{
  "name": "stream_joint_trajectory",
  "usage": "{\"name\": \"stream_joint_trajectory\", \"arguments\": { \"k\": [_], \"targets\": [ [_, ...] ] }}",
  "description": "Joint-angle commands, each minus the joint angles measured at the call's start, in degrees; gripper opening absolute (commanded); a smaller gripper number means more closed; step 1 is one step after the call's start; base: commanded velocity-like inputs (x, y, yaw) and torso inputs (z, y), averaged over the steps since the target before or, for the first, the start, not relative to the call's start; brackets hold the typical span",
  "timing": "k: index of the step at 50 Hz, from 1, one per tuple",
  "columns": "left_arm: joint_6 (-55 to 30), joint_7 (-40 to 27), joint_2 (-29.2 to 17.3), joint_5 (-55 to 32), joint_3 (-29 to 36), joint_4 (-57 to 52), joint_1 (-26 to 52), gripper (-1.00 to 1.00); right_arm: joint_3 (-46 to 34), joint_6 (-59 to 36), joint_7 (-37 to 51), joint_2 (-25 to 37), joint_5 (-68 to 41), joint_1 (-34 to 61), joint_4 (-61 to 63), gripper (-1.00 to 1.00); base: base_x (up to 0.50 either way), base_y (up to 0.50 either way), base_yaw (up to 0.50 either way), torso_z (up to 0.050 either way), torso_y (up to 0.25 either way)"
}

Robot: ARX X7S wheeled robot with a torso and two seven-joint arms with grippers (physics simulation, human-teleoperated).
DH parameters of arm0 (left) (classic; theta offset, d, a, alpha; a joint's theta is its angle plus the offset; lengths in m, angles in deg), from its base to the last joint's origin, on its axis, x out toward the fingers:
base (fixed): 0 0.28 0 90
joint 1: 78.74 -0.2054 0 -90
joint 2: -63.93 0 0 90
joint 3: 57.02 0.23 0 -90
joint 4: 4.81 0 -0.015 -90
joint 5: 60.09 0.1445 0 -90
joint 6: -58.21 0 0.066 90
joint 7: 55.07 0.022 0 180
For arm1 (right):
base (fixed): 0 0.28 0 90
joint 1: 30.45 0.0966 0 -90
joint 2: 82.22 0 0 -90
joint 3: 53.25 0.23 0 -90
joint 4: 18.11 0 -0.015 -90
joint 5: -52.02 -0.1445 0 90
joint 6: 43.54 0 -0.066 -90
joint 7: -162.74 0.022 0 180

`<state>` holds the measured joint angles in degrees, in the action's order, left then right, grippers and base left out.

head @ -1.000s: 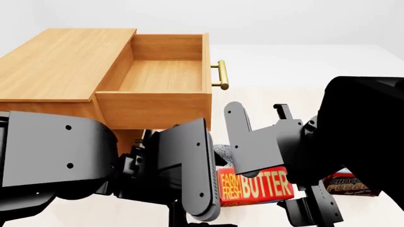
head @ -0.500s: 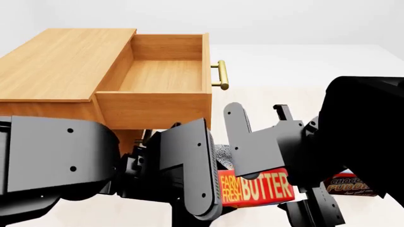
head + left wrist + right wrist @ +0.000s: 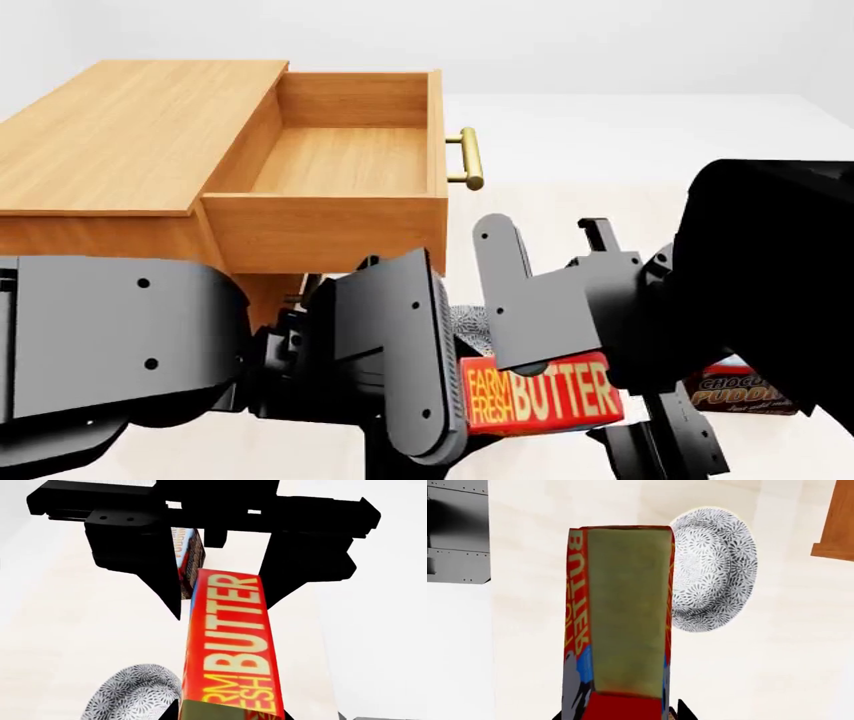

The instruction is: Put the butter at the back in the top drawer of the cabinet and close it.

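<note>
Left claw (image 3: 541, 385) clamped on butter (image 3: 541, 393), ready for lift toward open top drawer (image 3: 340, 160); right claw (image 3: 220, 587) apart, astride box.

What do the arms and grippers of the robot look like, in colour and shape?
In the head view, the left arm is dark grey, made of smooth, rounded shells with small round screws. The right arm is a bulky black shell. In the left wrist view, the right gripper is black, with a wide crossbar and two tapering fingers.
</note>
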<state>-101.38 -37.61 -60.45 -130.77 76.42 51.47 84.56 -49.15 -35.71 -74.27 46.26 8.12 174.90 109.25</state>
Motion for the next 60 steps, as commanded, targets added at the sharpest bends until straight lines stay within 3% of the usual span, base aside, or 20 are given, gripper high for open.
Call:
{"name": "stream_joint_trajectory", "arguments": {
  "k": [1,31,52,60],
  "targets": [
    [1.31,-1.04,-0.03,-0.63,-1.75,-0.13,0.30,-1.00,-0.89,0.78,0.62,0.07,1.66,0.67,-0.46,1.00,0.00,0.00,0.00,0.000,0.010],
    [2.94,-1.74,-3.27,-1.93,-4.13,1.07,0.27,-1.00,-3.94,2.50,0.73,1.44,2.39,-0.36,-3.41,1.00,0.00,0.00,0.00,0.000,0.001],
    [4.05,-0.82,-7.18,0.44,-3.37,0.83,-1.77,-1.00,-4.28,4.61,-0.15,6.47,3.02,0.98,-5.49,1.00,0.00,0.00,0.00,0.000,0.001],
    [5.19,-4.94,-10.12,-5.53,-8.20,-0.22,-2.82,-1.00,1.54,2.76,8.88,9.44,2.91,-3.93,-8.14,1.00,0.00,0.00,0.00,0.000,0.001]
  ]
}}
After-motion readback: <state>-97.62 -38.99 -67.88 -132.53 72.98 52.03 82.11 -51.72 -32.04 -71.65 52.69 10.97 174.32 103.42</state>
